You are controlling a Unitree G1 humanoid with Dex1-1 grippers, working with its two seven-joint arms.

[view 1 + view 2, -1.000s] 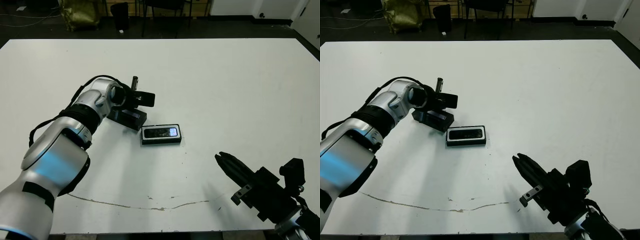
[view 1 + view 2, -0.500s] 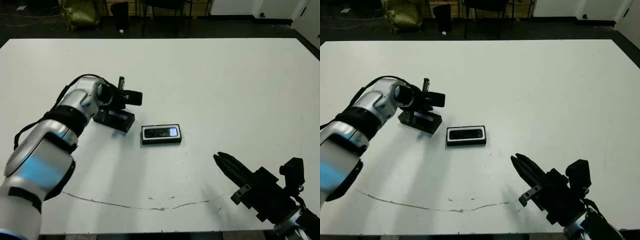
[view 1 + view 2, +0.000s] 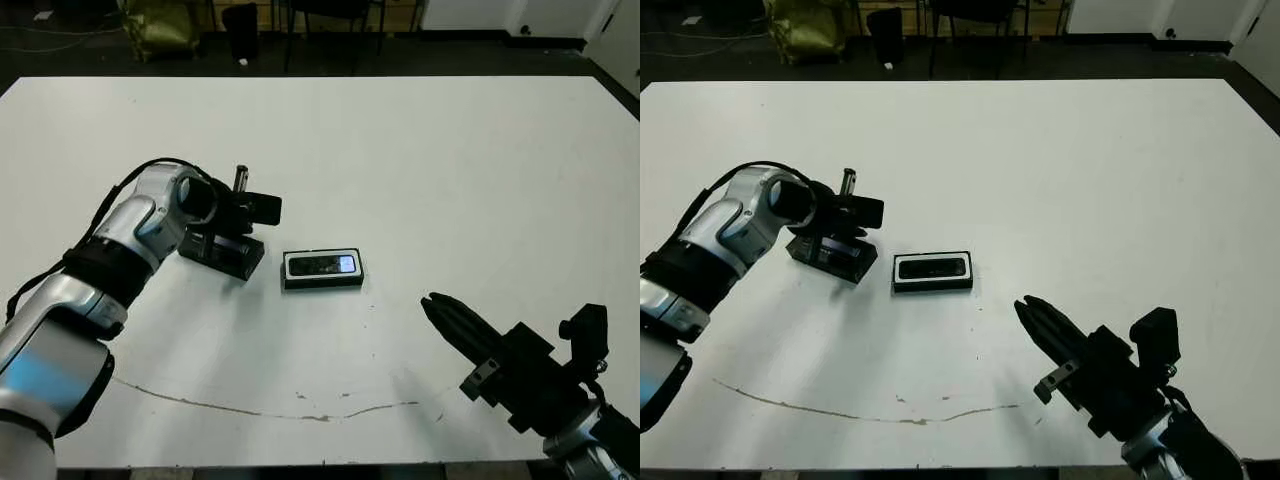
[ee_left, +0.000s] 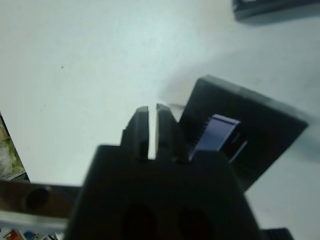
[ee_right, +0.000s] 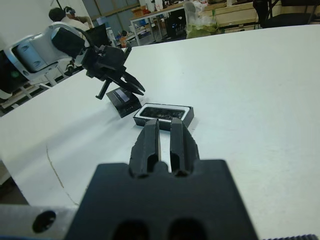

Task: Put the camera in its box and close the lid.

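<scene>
Camera lying flat inside the box, bluish patch at the end toward the robot's right, white lining showing round it, mid-table. Box uncovered. Lid just to its left, flat on the white table, set at an angle, a small gap between the two. Left gripper down beside the lid, tips at its far edge; fingers pressed nearly together in the left wrist view, only a thin slit between, nothing held. Pale lilac strip of the lid showing just beside those fingers. Right gripper low near the table's front edge, well apart from the box, pointing toward it, fingers closed side by side, empty. Thin brown line across the tabletop along the front.
</scene>
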